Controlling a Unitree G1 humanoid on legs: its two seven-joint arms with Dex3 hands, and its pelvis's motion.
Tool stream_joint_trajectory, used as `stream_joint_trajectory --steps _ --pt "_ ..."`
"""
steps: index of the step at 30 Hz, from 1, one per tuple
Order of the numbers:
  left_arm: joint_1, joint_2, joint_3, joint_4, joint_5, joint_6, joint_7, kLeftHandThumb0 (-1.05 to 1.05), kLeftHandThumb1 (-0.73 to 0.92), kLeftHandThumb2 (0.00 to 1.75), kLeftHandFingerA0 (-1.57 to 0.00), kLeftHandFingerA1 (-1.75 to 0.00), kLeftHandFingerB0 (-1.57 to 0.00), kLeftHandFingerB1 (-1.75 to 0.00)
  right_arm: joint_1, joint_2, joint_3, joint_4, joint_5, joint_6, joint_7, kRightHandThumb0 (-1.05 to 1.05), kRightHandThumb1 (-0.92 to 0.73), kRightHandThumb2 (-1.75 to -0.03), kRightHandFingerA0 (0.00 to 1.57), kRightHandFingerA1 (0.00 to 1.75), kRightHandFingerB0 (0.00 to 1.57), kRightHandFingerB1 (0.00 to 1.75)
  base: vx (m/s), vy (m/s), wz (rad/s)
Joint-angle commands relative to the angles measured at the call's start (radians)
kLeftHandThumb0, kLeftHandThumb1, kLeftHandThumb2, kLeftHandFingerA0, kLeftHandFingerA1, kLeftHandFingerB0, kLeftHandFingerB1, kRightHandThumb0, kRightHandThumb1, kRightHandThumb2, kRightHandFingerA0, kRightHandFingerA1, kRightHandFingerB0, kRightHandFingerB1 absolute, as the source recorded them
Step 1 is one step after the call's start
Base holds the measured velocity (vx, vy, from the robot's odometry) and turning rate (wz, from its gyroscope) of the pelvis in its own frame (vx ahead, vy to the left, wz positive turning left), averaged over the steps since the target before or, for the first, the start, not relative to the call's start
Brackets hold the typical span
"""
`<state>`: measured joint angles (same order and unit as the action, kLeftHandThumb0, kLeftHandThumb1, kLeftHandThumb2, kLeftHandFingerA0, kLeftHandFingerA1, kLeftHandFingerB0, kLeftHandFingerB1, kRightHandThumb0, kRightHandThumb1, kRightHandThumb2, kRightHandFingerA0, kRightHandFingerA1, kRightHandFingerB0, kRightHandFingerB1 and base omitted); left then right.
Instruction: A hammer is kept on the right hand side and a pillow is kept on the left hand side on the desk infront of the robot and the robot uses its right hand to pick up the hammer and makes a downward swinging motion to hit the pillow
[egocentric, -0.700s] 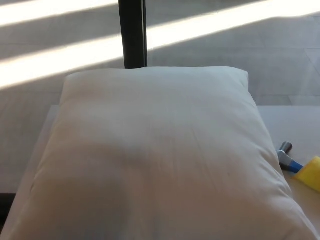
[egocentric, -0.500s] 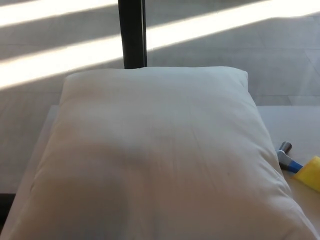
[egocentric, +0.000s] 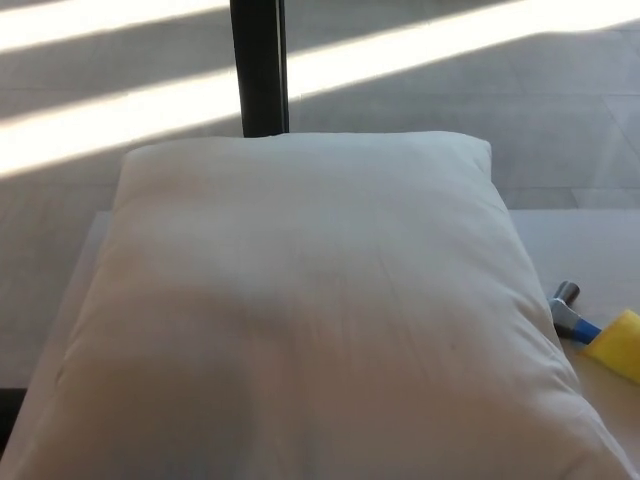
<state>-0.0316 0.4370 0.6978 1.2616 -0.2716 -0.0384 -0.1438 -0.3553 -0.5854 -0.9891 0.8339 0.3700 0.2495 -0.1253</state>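
Frankly, I have neither hand in sight from the head view, so I cannot tell whether the right one is spread or closed; nothing is held that I can see. The hammer (egocentric: 578, 322) lies at the right edge of the tabletop (egocentric: 580, 250), just beside the pillow's near right flank, with only its metal head, a bit of blue and the start of a yellow grip showing; the rest runs out of the picture. I judge it stiff and head-heavy, so I would close around the yellow grip well back from the head, firmly, since a smooth handle may twist in a swing. The pillow (egocentric: 310, 310) fills the left and middle, soft and thick, and should absorb a blow without harm.
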Motion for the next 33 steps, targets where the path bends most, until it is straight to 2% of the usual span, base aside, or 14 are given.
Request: stream_joint_trajectory --steps 1,3,7,9,10,12,13,14,15,16,17,18,25,33 --pt "0.001 0.025 -0.008 0.005 -0.029 -0.013 -0.011 -0.50 0.59 0.58 -0.73 -0.59 -0.67 -0.56 -0.120 -0.032 0.017 -0.077 0.065 0.039 -0.078 -0.54 -0.63 -0.76 0.00 0.04 0.00 0.15 0.00 0.000 0.00" --pt "0.001 0.023 -0.006 0.003 -0.038 -0.017 -0.017 -0.51 0.58 0.58 -0.69 -0.59 -0.62 -0.55 -0.124 -0.021 0.103 -0.148 0.029 0.031 -0.009 -0.82 -0.59 -0.87 0.00 0.06 0.00 0.00 0.00 0.000 0.00" --pt "-0.001 0.023 -0.012 0.008 -0.041 -0.023 -0.024 -0.52 0.58 0.57 -0.70 -0.59 -0.67 -0.57 -0.071 -0.026 0.307 -0.275 -0.059 -0.008 0.099 -0.93 -0.69 -0.98 0.00 0.11 0.00 0.00 0.00 0.000 0.00" --pt "-0.009 0.023 -0.003 0.015 -0.052 -0.014 -0.016 -0.49 0.58 0.57 -0.73 -0.61 -0.69 -0.58 -0.027 -0.036 0.419 -0.351 -0.125 -0.059 0.138 -0.93 -0.65 -1.00 0.00 0.18 0.11 0.06 0.00 0.000 0.00" --pt "-0.005 0.023 -0.007 0.007 -0.051 -0.014 -0.022 -0.49 0.59 0.58 -0.71 -0.61 -0.66 -0.57 0.004 -0.041 0.485 -0.450 -0.141 -0.005 0.159 -0.96 -0.58 -1.02 0.00 0.28 0.06 0.36 0.00 0.000 0.00" --pt "-0.004 0.023 -0.008 0.006 -0.051 -0.015 -0.023 -0.49 0.59 0.58 -0.71 -0.61 -0.66 -0.57 0.013 -0.045 0.500 -0.469 -0.134 0.005 0.155 -0.96 -0.58 -1.02 0.00 0.28 0.06 0.36 0.00 0.000 0.00" --pt "-0.004 0.021 -0.019 0.000 -0.041 -0.018 -0.008 -0.49 0.59 0.58 -0.73 -0.63 -0.69 -0.59 0.047 -0.046 0.564 -0.545 -0.172 0.007 0.162 -0.96 -0.56 -1.00 0.00 0.34 0.04 0.46 0.00 0.000 0.00" --pt "-0.003 0.021 -0.018 0.001 -0.042 -0.020 -0.009 -0.49 0.59 0.58 -0.73 -0.63 -0.69 -0.60 0.066 -0.052 0.598 -0.586 -0.190 0.008 0.169 -0.98 -0.73 -0.64 0.00 0.27 0.02 0.50 0.00 0.000 0.00" --pt "-0.002 0.020 -0.014 0.004 -0.047 -0.025 -0.012 -0.49 0.58 0.57 -0.74 -0.64 -0.71 -0.60 0.091 -0.072 0.651 -0.613 -0.234 -0.024 0.186 -0.92 -0.57 -1.03 0.00 0.24 0.00 0.20 0.00 0.000 0.00" --pt "-0.001 0.022 -0.016 0.007 -0.044 -0.028 -0.016 -0.50 0.58 0.57 -0.75 -0.62 -0.70 -0.58 0.098 -0.077 0.669 -0.635 -0.236 -0.010 0.194 -0.90 -0.72 -0.62 0.00 0.09 0.00 0.33 0.00 0.000 0.00" --pt "0.001 0.024 -0.023 0.006 -0.039 -0.028 -0.021 -0.50 0.60 0.58 -0.74 -0.63 -0.70 -0.59 0.110 -0.090 0.701 -0.654 -0.252 -0.009 0.206 -0.96 -0.61 -0.99 0.00 0.13 0.13 0.08 0.00 0.000 0.00" --pt "0.002 0.025 -0.022 0.007 -0.040 -0.026 -0.023 -0.50 0.59 0.58 -0.73 -0.61 -0.71 -0.59 0.116 -0.109 0.741 -0.652 -0.287 -0.022 0.215 -1.04 -0.64 -1.01 0.00 0.05 0.10 0.00 0.00 0.000 0.00" --pt "-0.002 0.024 -0.032 0.007 -0.031 -0.028 0.005 -0.50 0.58 0.58 -0.80 -0.65 -0.73 -0.60 0.085 -0.202 0.975 -0.554 -0.463 -0.072 0.246 -0.96 -0.60 -0.99 0.00 0.10 0.01 0.03 0.00 0.000 0.00" --pt "0.006 0.025 -0.037 0.005 -0.033 -0.033 -0.012 -0.50 0.59 0.58 -0.73 -0.64 -0.72 -0.61 0.066 -0.205 1.118 -0.471 -0.530 -0.106 0.242 -0.97 -0.59 -0.95 0.00 0.05 0.14 0.07 0.00 0.000 0.00"
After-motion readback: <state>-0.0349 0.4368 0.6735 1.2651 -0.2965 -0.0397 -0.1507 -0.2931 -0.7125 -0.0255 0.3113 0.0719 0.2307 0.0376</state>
